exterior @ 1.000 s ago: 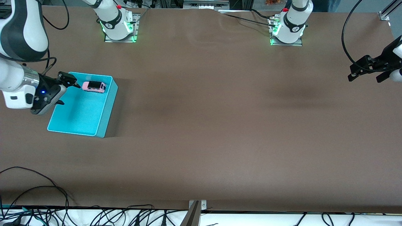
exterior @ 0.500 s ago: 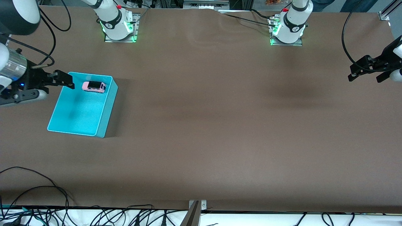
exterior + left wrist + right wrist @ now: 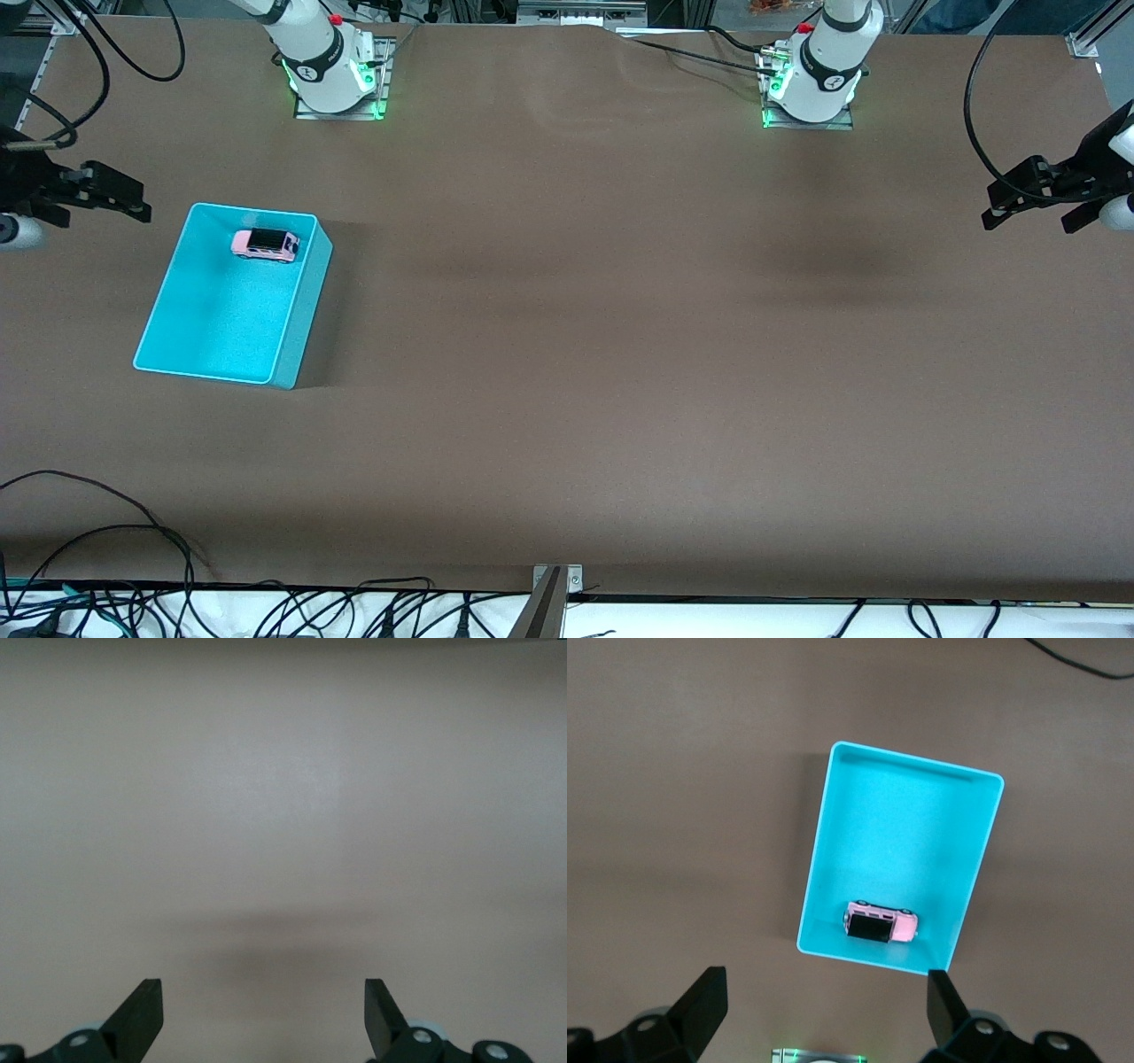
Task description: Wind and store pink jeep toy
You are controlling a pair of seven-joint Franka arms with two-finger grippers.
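Note:
The pink jeep toy [image 3: 265, 245] lies inside the turquoise bin [image 3: 213, 359], at the bin's end nearest the robot bases. The right wrist view shows the jeep [image 3: 881, 923] in the bin [image 3: 899, 811] from above. My right gripper [image 3: 104, 200] is open and empty, high up at the right arm's edge of the table, clear of the bin. Its fingertips [image 3: 704, 997] show wide apart in the right wrist view. My left gripper [image 3: 1032, 208] is open and empty over bare table at the left arm's end, where it waits. The left wrist view shows only its fingertips [image 3: 142, 1010] over brown table.
The brown table top [image 3: 620, 310] spreads wide between the bin and the left arm. Both arm bases [image 3: 332, 75] stand along the edge farthest from the front camera. Cables [image 3: 106, 532] lie along the edge nearest the front camera.
My right gripper has drawn back and up from the bin, away from the jeep, toward the right arm's edge of the table. The jeep stays in the bin. The left arm has not moved.

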